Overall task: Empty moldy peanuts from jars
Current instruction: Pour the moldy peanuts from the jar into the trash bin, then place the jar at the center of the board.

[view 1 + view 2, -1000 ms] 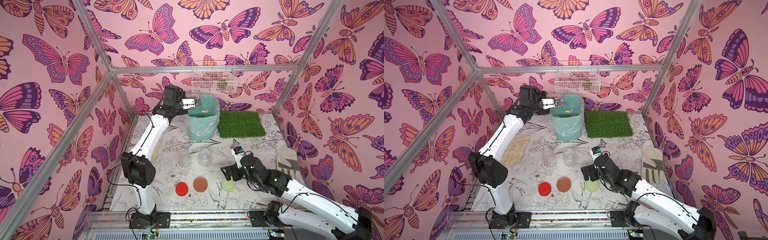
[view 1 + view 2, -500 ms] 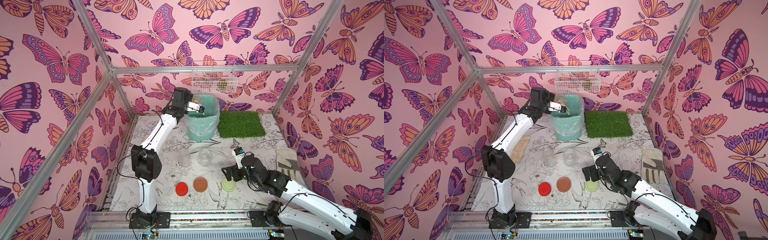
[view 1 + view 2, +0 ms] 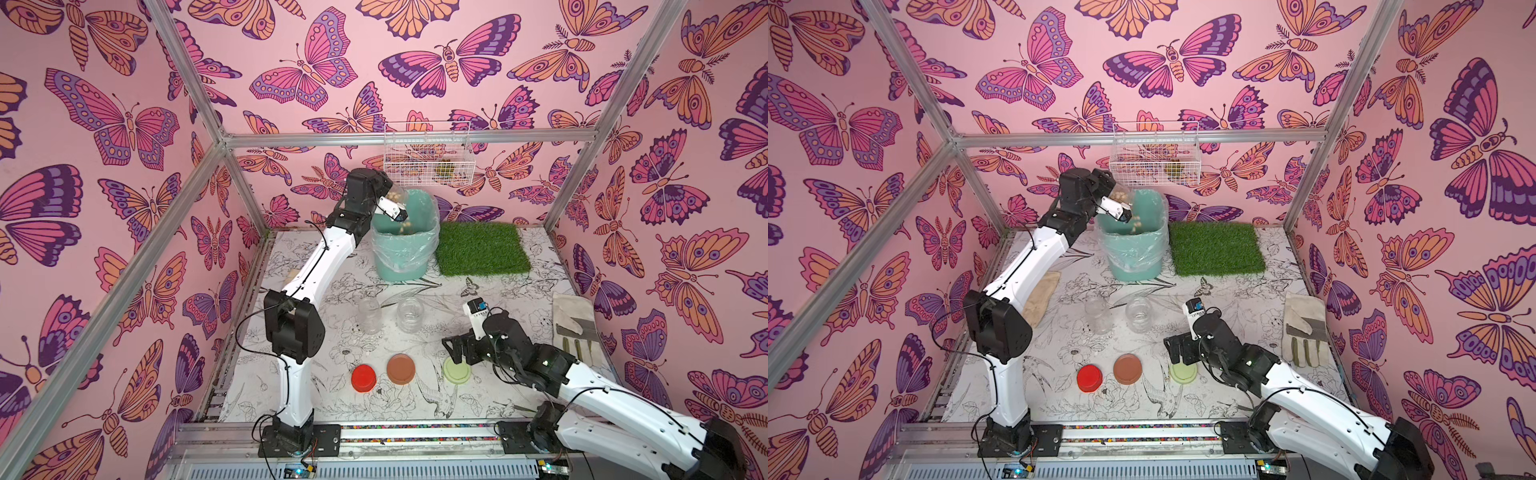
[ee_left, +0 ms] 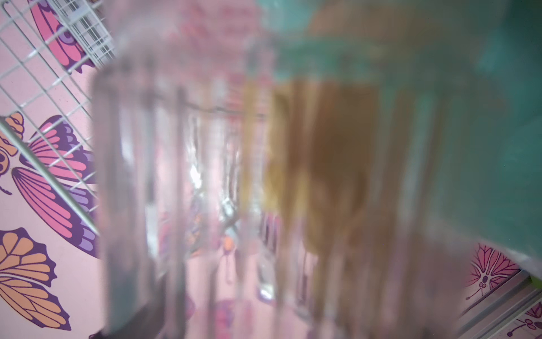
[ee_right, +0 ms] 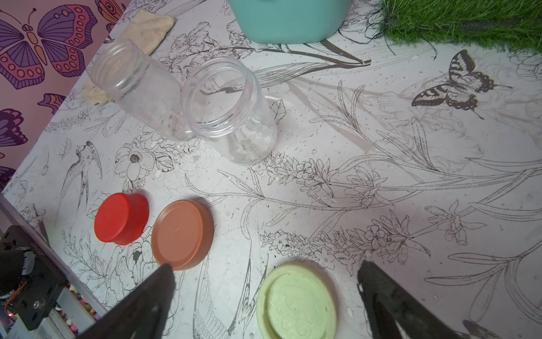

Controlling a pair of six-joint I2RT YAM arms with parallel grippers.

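1. Far left of the bench: beige cloth, flat, partly hidden behind the left arm.
2. Left end effector: raised at the back, clamped wide on a clear jar, lidless and tipped mouth-down over the teal bin.
3. Moldy peanuts: a tan mass inside the tilted jar, with a few pieces below its mouth, inside the bin's clear liner.
4. Left wrist view: filled by the blurred jar wall, a tan smear behind it (too soft to pick out single nuts).
5. Mid-bench, upright and lidless: narrow jar, then wide jar just beside it; both look empty in the right wrist view.
6. Nearer the front rail, in a row: red lid, brown lid, light green lid, all lying loose.
7. On the back wall above the bin: white wire basket.
8. Right end effector: low over the bench, jaws spread wide, the light green lid between them and not gripped.
9. Right of the bin: grass mat, flat.
10. Far right: work glove, flat by the wall.
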